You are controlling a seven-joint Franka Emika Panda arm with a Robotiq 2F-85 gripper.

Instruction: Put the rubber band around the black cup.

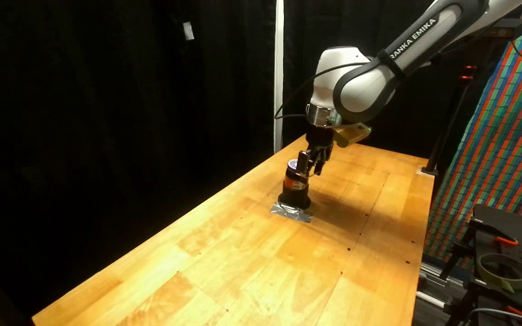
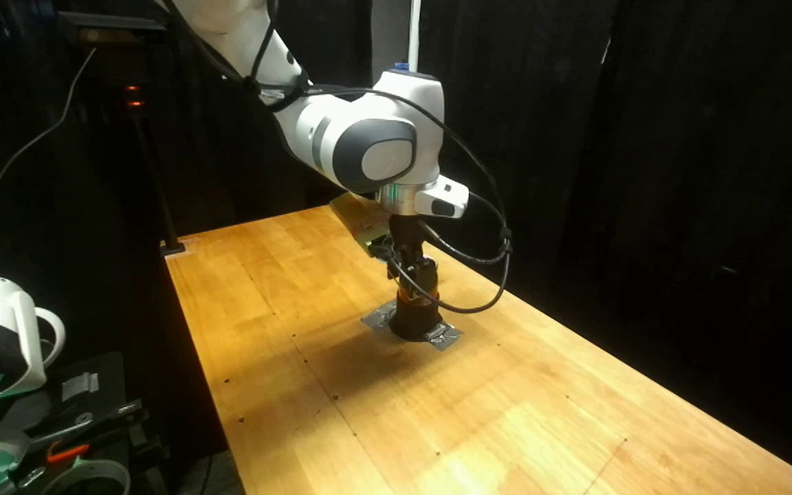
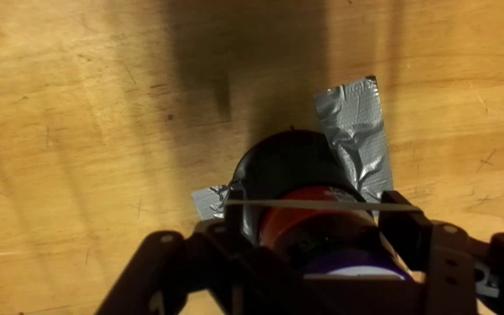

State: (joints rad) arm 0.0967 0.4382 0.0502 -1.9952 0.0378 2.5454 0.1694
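The cup (image 1: 294, 183) stands upright at the tips of the claw (image 3: 317, 208) and shows between its fingers in the wrist view. The claw is spread, the band (image 3: 322, 204) stretched across; whether it rings the cup, I can't tell. Silver tape (image 3: 359, 135) meets the cup's base on the wooden table (image 1: 243, 271); black curtains (image 1: 107, 113) hang beyond.

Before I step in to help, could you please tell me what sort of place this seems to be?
Most likely a robotics lab: a white robot arm reaches over a wooden table, with dark curtains hanging behind.
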